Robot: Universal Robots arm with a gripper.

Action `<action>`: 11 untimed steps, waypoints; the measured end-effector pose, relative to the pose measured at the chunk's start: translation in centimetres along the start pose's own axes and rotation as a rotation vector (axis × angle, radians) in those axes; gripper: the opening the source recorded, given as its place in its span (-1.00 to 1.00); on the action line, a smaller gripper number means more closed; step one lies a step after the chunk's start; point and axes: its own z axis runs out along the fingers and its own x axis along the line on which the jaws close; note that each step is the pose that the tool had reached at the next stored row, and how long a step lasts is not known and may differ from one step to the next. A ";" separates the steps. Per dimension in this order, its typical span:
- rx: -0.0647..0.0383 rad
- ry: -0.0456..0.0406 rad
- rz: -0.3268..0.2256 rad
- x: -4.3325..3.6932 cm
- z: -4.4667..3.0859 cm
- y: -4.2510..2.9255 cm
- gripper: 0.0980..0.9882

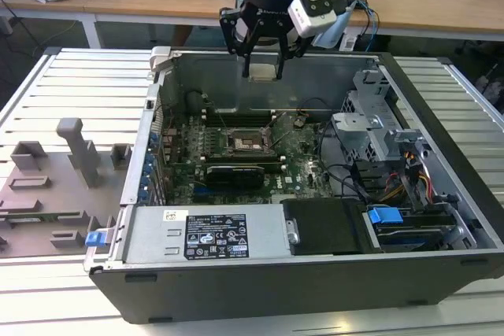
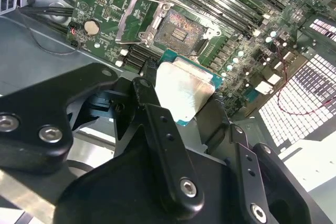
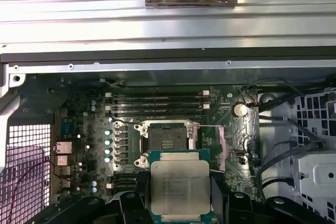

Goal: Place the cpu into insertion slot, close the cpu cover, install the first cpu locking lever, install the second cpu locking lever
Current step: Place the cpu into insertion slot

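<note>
My gripper point(image 1: 264, 67) hangs above the open computer case and is shut on the cpu point(image 1: 264, 72), gripping it by two opposite edges. In both wrist views the cpu point(image 3: 180, 184) point(image 2: 185, 88) lies flat between the black fingers point(image 2: 149, 103), silver face showing. The insertion slot point(image 1: 246, 143) point(image 3: 167, 141) point(image 2: 177, 32) sits below on the green board, its dark centre bare. The cpu cover point(image 2: 132, 20) stands swung open beside the slot, on the coin battery's side. The cpu is well above the board and touches nothing else.
Long black memory slots point(image 3: 155, 102) run beside the socket. A coin battery point(image 3: 240, 109) and cables lie near it. A drive cage point(image 1: 378, 127) and power supply point(image 1: 213, 235) take up the case's right and front. A grey fixture block point(image 1: 47, 194) sits at the exterior view's left.
</note>
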 end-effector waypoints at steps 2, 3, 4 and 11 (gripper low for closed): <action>0.001 0.0001 0.000 0.00 0.14 -0.01 0.00; 0.002 0.0002 0.000 -0.01 0.21 -0.02 0.00; 0.002 0.0003 0.000 -0.01 0.32 -0.03 0.00; 0.004 0.0006 0.000 -0.06 1.09 -0.10 0.00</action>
